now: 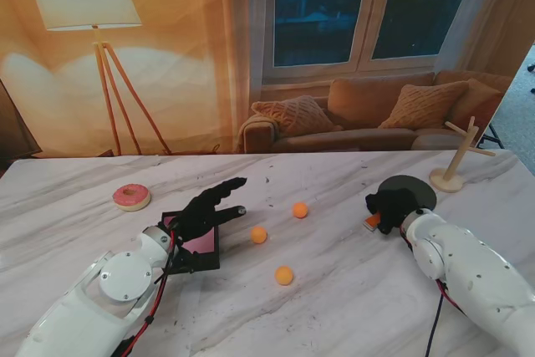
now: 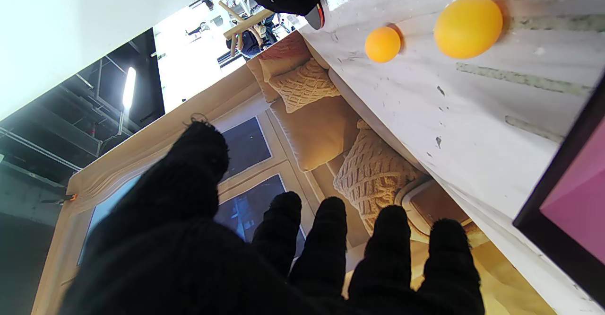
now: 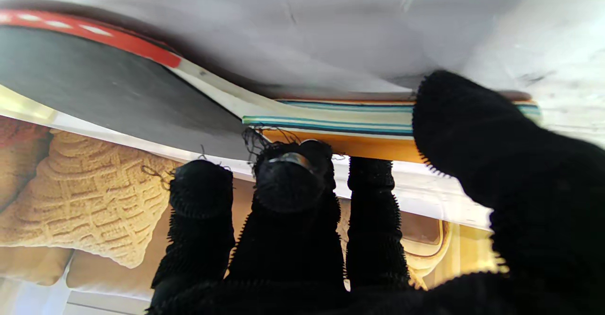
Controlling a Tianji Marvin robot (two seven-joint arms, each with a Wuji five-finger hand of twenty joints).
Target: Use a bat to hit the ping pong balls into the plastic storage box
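Bat (image 1: 405, 193) lies under your right hand (image 1: 384, 210), fingers around the handle, not clearly clamped.
Balls (image 1: 259, 234) lie to its left; left hand (image 1: 206, 207) splayed, empty.

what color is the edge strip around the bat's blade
Red with white marks, running along the bat blade's rim; the right wrist view shows it best.

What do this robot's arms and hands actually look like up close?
Both arms are glossy white, rounded shells with small dark screw dots. The left arm has a round grey joint cap and a red and black cable alongside; a dark cable hangs by the right arm. The left hand and right hand wear black knitted gloves, slightly frayed.
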